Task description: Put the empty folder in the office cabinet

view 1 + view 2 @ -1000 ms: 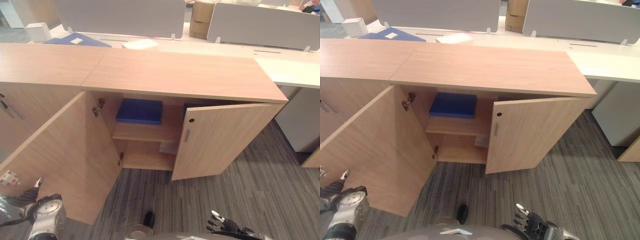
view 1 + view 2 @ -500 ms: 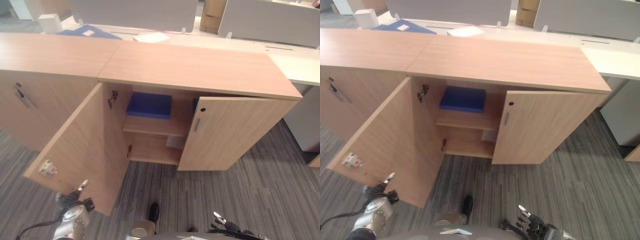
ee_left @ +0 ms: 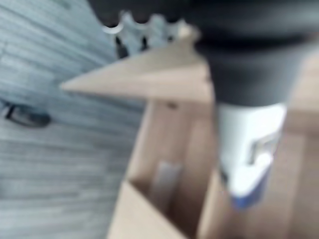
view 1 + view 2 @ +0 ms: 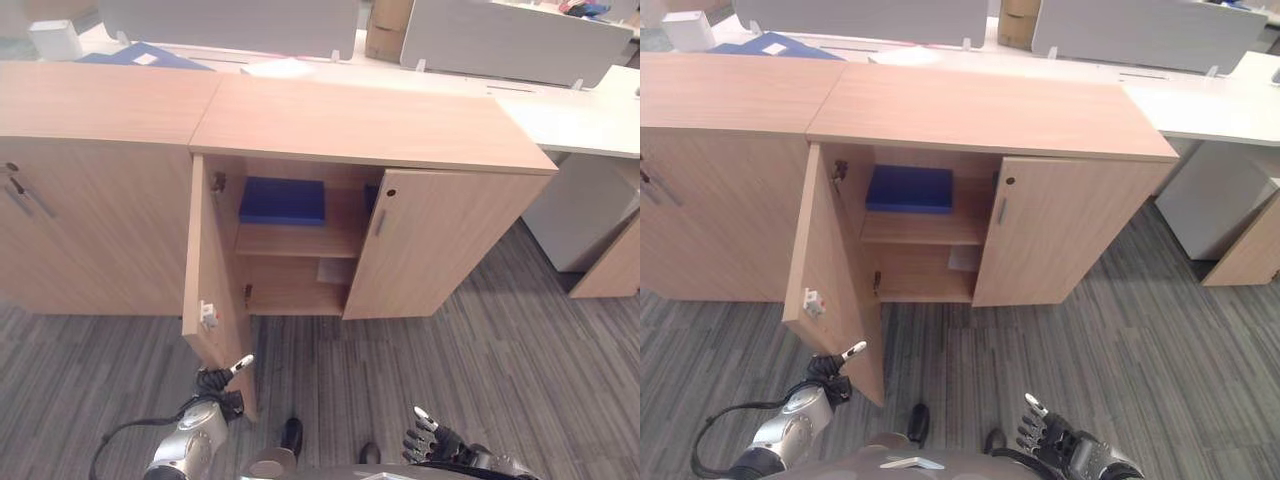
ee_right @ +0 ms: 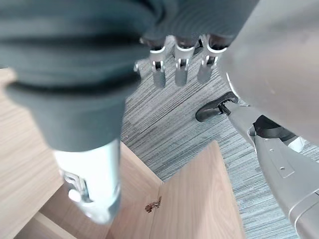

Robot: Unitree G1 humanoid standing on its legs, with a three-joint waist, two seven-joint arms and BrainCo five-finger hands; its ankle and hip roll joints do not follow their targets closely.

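We see the blue folder (image 4: pixel 282 201) lying flat on the upper shelf of the cabinet (image 4: pixel 370 120). It is probably light and stiff — best taken by an edge. Our right hand (image 4: pixel 1060 440) hangs empty, fingers relaxed; our left hand (image 4: pixel 835 362) looks loosely extended — hard to judge.

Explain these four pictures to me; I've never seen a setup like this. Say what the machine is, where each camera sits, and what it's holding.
This is a humanoid robot with two silver-fingered hands. Two pictures come from its head, looking down; two from cameras on its wrists. Before it stands a light wooden office cabinet with only its left door open. A flat blue folder lies on the upper shelf inside. The left hand is at the outer edge of the left door; its grip is unclear. The right hand hangs open above the grey striped carpet, holding nothing.
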